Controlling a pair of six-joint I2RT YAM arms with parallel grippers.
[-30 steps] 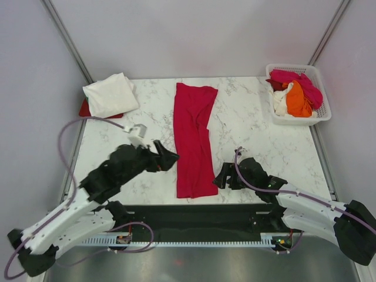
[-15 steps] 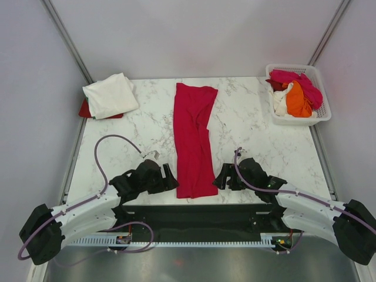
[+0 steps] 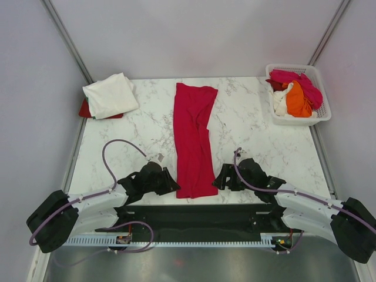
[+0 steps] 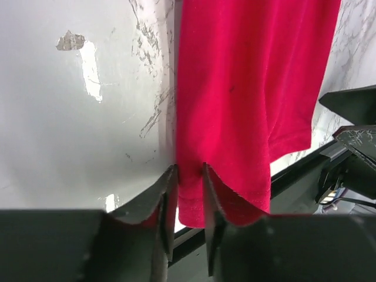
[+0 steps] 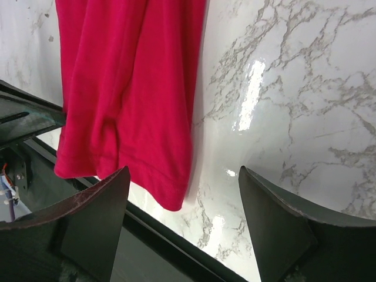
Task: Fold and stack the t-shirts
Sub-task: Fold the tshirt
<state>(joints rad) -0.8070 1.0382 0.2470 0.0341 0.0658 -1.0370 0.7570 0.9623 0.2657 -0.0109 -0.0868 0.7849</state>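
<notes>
A long crimson t-shirt (image 3: 192,138) lies folded into a narrow strip down the middle of the marble table (image 3: 258,129). My left gripper (image 3: 174,187) is at its near left corner; in the left wrist view the gripper (image 4: 189,170) is closing on the hem of the shirt (image 4: 247,88), with red cloth between the two fingers. My right gripper (image 3: 218,179) stands open at the near right corner. In the right wrist view the shirt's corner (image 5: 129,88) lies between the spread fingers (image 5: 184,170), untouched. A folded cream-white t-shirt (image 3: 110,95) rests at the back left.
A white lattice basket (image 3: 299,120) at the back right holds pink, orange and white shirts (image 3: 296,94). A dark red cloth (image 3: 85,109) peeks out under the cream shirt. The table's near edge and a black rail (image 3: 200,214) run just on the near side of both grippers.
My left arm swung down and toward the near edge to the red shirt's left corner, and its jaws narrowed onto the hem. The right arm stayed put.
</notes>
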